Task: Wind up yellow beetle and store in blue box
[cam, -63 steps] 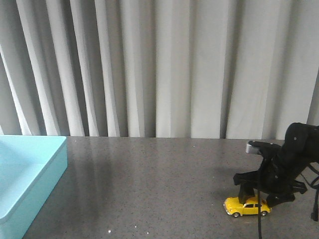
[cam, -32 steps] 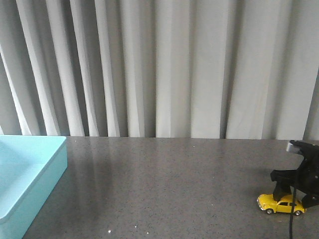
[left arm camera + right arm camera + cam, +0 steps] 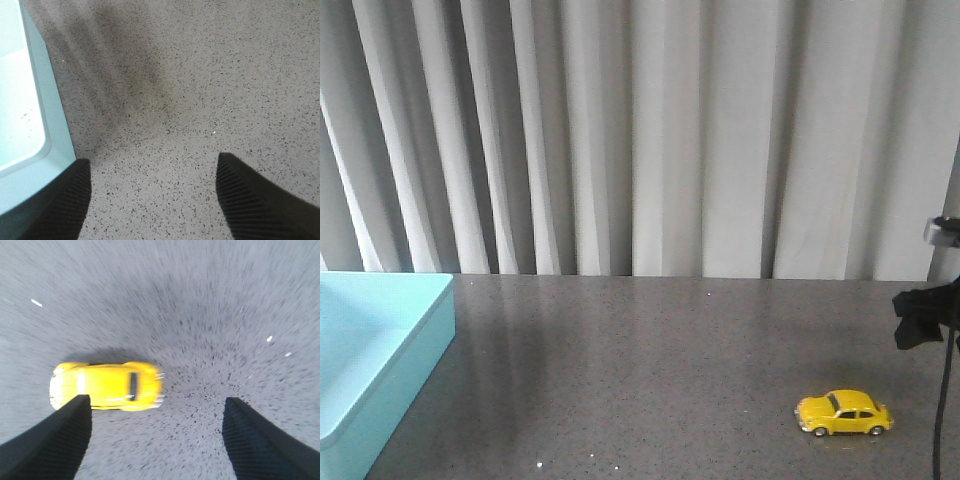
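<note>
The yellow beetle stands free on the grey table at the front right, side-on. In the right wrist view it lies on the table just beyond one finger. My right gripper is open and empty, raised above the table; that view is blurred by motion. Part of my right arm shows at the right edge, up and to the right of the car. The blue box stands at the far left. My left gripper is open and empty over bare table beside the box's wall.
Grey speckled tabletop stretches between the box and the car. A pale pleated curtain hangs behind the table's far edge. A black cable hangs at the right edge.
My right gripper pulled the beetle to the right along the table, then let go and rose off to the right. The car now stands free, a little left of where it was half a second ago.
</note>
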{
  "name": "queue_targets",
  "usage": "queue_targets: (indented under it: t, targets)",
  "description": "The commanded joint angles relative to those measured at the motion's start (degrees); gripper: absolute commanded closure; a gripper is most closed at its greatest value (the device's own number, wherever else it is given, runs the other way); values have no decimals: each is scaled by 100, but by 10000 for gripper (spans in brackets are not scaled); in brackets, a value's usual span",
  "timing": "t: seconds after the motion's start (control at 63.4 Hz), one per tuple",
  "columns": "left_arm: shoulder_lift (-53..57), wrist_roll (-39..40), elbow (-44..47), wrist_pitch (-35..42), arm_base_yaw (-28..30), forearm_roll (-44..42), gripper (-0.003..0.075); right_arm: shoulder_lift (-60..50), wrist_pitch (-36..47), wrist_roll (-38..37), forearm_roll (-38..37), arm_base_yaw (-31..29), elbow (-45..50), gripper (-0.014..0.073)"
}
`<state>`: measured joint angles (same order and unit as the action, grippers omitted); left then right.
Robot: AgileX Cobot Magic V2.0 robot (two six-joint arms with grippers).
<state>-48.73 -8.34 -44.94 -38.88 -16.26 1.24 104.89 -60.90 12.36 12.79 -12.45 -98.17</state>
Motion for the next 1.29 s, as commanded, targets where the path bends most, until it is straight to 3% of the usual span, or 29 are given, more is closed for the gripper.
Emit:
queue_targets:
  t: [0.0,0.174,0.41,0.695,0.994,1.279]
  targets:
    - [7,3,-178,326,-42,17,202,-725,44,55,184,-33,-159,67]
    - [7,8,-178,326,-42,67,202,-1582,-24,140,446,55,162,67]
    - [7,8,-178,326,-42,56,202,-3119,1094,1,-6,975,2229,67]
    - [-112,-260,-191,339,-42,7,202,-4179,1581,-1370,-1318,2125,4011,67]
    - [-1239,-1032,-975,138,-42,-313,202,-4405,1566,-1653,-1537,2221,4402,67]
    - [-3018,-1472,-2616,-1093,-42,-440,178,-4405,1560,-1647,-1526,2221,4402,67]
